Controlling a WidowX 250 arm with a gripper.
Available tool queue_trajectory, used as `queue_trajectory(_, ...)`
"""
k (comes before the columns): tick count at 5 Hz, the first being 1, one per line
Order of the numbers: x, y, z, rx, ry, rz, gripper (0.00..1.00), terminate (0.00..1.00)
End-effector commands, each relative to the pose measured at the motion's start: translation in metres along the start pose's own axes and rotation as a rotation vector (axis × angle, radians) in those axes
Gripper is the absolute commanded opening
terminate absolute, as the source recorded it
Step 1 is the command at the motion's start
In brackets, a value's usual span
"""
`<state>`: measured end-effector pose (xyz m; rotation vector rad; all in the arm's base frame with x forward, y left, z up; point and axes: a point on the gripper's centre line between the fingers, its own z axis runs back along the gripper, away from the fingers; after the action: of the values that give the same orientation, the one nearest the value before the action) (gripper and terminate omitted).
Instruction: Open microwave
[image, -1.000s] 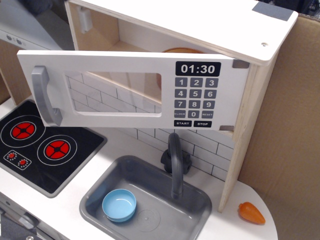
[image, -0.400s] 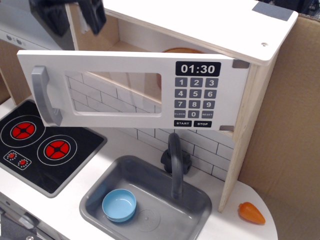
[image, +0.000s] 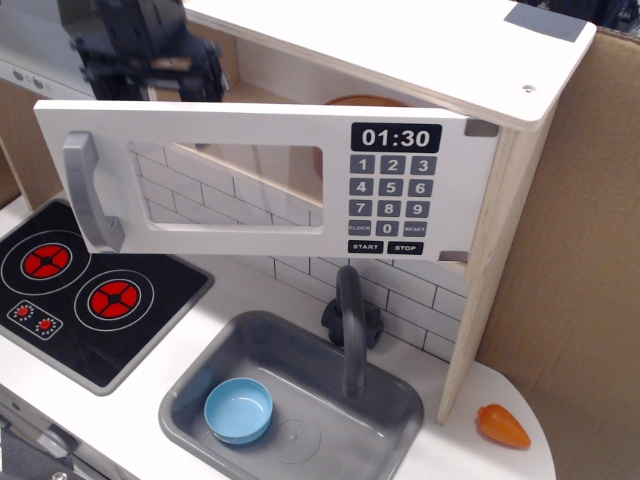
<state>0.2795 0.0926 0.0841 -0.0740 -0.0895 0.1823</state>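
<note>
A: Microwave (image: 330, 150) — where's it sit & what's the door doing?

B: White wooden toy unit, mounted up top, above the sink (image: 190, 400) & the tiled backsplash. Door (image: 250, 180) is swung partway out toward the camera, hinged on the right side by the wooden side panel. Clear window in the middle, grey bar handle (image: 90, 190) on its left end, keypad w/ black clock display (image: 396, 138) reading 01:30 on the right.

A: Gripper?

B: Gripper (image: 150, 70) is top left, dark, blurry, just behind the door's upper left corner, near the cavity opening. Can't tell if it touches the door edge. Jaws: apart.

A: Anything inside the cavity?

B: Something orange-brown & rounded peeks over the door's top edge, mid-right. Can't ID it.

A: Rest of the counter?

B: Black stovetop (image: 90, 290) w/ two red burners, lower left, under the handle end of the door. Grey faucet (image: 350, 330) stands at the sink's back rim. Blue bowl (image: 238, 410) lies in the sink, left part. Orange toy carrot (image: 502, 426) on the white counter, far right, near the cardboard wall.
</note>
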Motion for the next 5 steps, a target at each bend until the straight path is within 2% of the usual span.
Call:
queue_trajectory(1,-0.038,-0.031,0.039,-0.038,0.04,-0.12,1.0,0.0)
queue_trajectory(2,-0.058,-0.061,0.037,-0.057,0.087,-0.148,1.0,0.0)
queue_trajectory(3,-0.062,-0.082,0.027,-0.071,0.084,-0.145,1.0,0.0)
queue_trajectory(4,-0.055,-0.093,0.023,-0.07,0.024,-0.123,1.0,0.0)
queue_trajectory(5,-0.032,-0.097,0.02,-0.058,-0.054,-0.058,1.0,0.0)
